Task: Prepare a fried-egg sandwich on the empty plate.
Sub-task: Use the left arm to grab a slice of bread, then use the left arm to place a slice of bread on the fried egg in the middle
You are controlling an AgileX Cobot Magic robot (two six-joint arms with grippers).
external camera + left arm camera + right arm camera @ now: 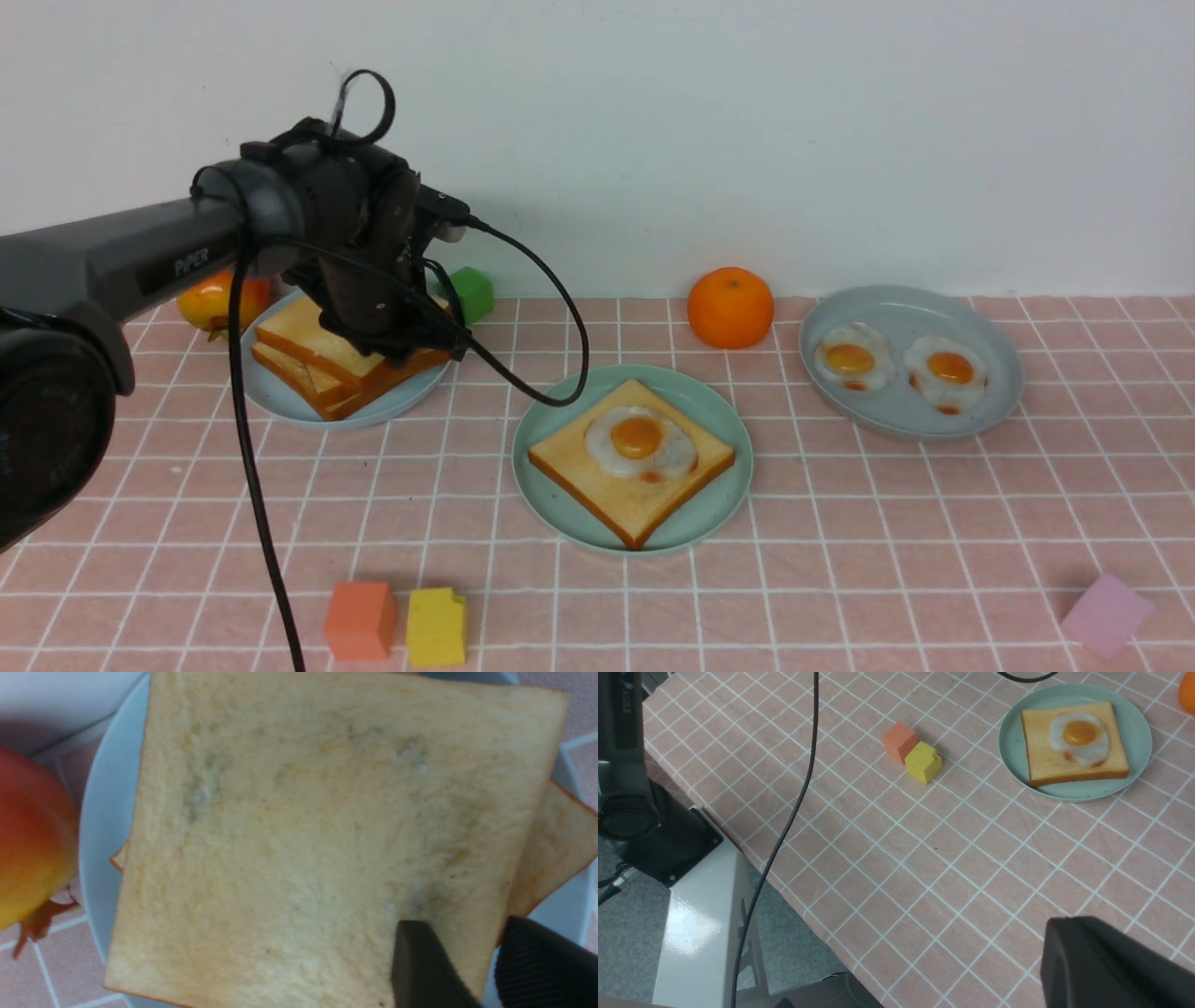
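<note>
Reaching for the sandwich's lid: left hand [460,952] at the toast stack [313,373]

Its fingers sit narrow astride one corner of the top slice [299,835] on the grey-blue plate [280,403], but I cannot tell whether they pinch it. Mid-bench [887,560], the mint-green plate [721,504] carries the base toast [607,485] with the fried egg [639,439]. A corner grip is the risk — the thick slice could pivot and drop, or drag its neighbour along. The right hand [1111,961] shows too little to judge

Bright even light, soft shadows, left wrist view blurred close-up
</note>
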